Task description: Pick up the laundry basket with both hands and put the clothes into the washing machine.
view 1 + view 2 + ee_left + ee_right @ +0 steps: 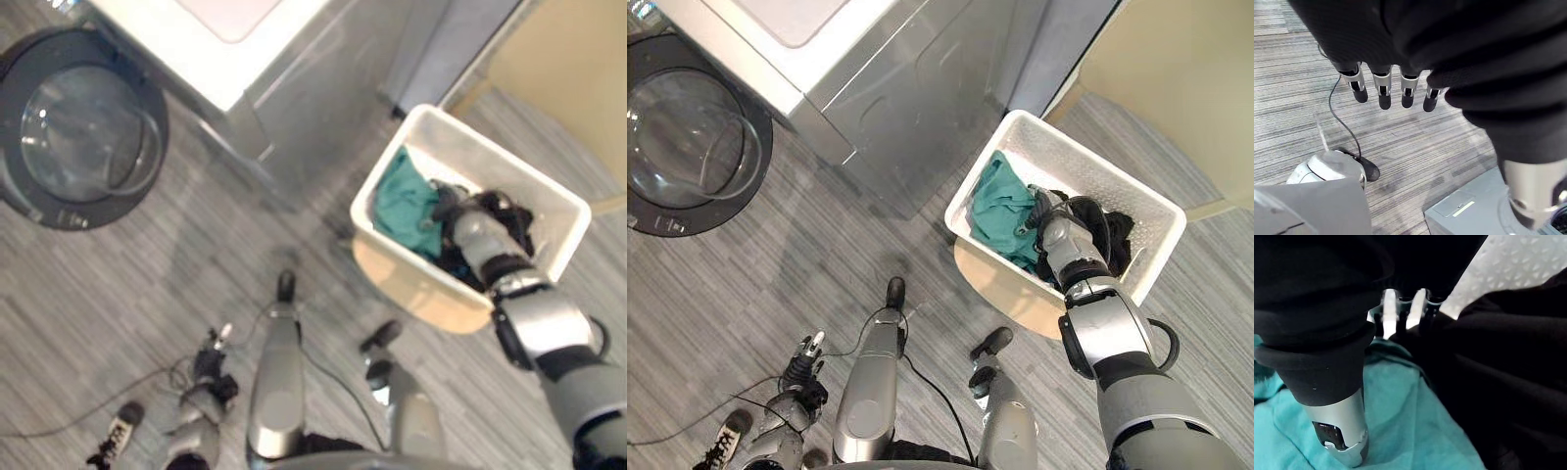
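"Two head views first. What stands where?"

"The washer (294,88) is at far left, with its round glass door (83,132) on its left side. A white basket (509,162) stands on a round beige stand, right of the washer and just beside its corner. A beige wall (568,69) lies beyond it at far right. Inside the basket, teal cloth (407,201) is on the left and black cloth (1119,235) on the right, and the two touch."

"And the hands?"

"The right hand (449,208) is down inside the basket, between the teal and the black, its arm crossing the near rim. The left hand (803,372) hangs low at near left, above the floor and well apart from the basket. It touches nothing."

"Left wrist view?"

"Its fingers (1382,93) hang straight in a row over bare floor. The hand is slack and spread, and it holds nothing."

"Right wrist view?"

"That hand is open on top of the cloths. Teal cloth lies under its thumb, and the basket's white wall shows past it. The hand has hold of no cloth."

"Where are the clothes, then?"

"Both cloths are in the basket. The basket rests on the stand, and neither hand is on its rim."
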Available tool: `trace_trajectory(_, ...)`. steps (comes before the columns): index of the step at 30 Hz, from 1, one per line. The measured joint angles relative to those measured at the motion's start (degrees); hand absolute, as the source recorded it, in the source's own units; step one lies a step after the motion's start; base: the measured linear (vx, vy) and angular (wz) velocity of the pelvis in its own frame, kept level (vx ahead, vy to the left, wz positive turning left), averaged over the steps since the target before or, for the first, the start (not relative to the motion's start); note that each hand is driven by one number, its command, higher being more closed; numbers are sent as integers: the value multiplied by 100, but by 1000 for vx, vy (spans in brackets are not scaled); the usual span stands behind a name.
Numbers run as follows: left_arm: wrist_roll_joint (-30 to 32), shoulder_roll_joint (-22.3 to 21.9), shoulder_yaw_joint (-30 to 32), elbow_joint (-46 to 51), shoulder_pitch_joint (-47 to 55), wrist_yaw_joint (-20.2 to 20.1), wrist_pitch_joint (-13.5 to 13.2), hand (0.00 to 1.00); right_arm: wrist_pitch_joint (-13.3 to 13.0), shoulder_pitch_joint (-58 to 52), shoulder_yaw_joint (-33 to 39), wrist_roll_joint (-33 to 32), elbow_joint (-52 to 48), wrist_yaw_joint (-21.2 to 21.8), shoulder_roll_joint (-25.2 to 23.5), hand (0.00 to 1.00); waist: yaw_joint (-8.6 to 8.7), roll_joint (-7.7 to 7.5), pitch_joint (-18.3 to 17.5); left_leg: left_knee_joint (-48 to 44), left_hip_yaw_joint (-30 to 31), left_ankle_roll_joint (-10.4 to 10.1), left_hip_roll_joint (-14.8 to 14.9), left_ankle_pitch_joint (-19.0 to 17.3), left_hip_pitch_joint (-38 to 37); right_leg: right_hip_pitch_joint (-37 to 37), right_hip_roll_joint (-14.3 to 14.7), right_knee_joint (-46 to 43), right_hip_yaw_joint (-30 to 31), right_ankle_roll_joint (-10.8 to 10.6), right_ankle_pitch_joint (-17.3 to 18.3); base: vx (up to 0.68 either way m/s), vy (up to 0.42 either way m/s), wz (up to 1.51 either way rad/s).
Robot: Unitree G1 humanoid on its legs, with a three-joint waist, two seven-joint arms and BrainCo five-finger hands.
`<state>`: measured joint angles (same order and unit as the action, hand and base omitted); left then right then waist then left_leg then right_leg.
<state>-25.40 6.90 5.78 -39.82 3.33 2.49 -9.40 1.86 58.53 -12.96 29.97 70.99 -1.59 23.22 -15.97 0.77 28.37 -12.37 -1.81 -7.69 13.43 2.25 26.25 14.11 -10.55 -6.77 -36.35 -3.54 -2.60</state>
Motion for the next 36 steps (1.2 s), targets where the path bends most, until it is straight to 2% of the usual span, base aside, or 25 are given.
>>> trace_trajectory(1,-55,-10,-125,1,-19,-11,3,0,28,0,3,4,58,-75,53,0,-58,45,25,59,21,-4,-1,52,55,57,11,12,-39,7,-11,-21,-4,8)
trace_trajectory(3,-134,-46,-129,-4,-22,-14,1,0,80,10,0,23,64,-136,78,0,-73,88,47,83,45,1,-5,91,115,77,28,31,-105,11,-14,-28,-4,15)
trace_trajectory(5,-328,-95,-137,-15,-76,-4,2,0,82,176,-4,46,65,-229,162,0,-64,95,51,401,137,-18,-36,306,150,173,55,147,-184,32,-76,-44,-7,12)
trace_trajectory(15,-428,-169,-320,-78,-418,36,-4,0,132,475,-166,51,20,-569,282,0,-76,139,75,489,209,-27,-40,369,365,327,142,331,-251,55,-196,-9,4,2)
trace_trajectory(16,-433,-171,-329,-87,-478,51,-5,0,142,534,-167,51,12,-599,288,100,-73,166,89,488,221,-25,-37,376,391,338,146,352,-257,60,-208,16,12,-3)
trace_trajectory(21,-553,-184,-416,-131,-670,137,-55,0,208,735,-151,36,3,-820,382,100,-95,256,127,461,296,-25,-45,376,504,373,177,418,-303,60,-233,20,18,3)
trace_trajectory(24,-662,-242,-535,-132,-875,149,-93,0,226,794,-6,34,-44,-889,644,100,-238,367,183,471,350,-39,-52,397,614,428,206,473,-351,59,-250,22,30,6)
trace_trajectory(36,-662,-421,-546,-122,-903,153,-95,0,296,675,409,-85,-60,-949,516,100,-201,370,184,601,324,-48,-40,490,533,418,240,478,-337,61,-250,32,37,0)
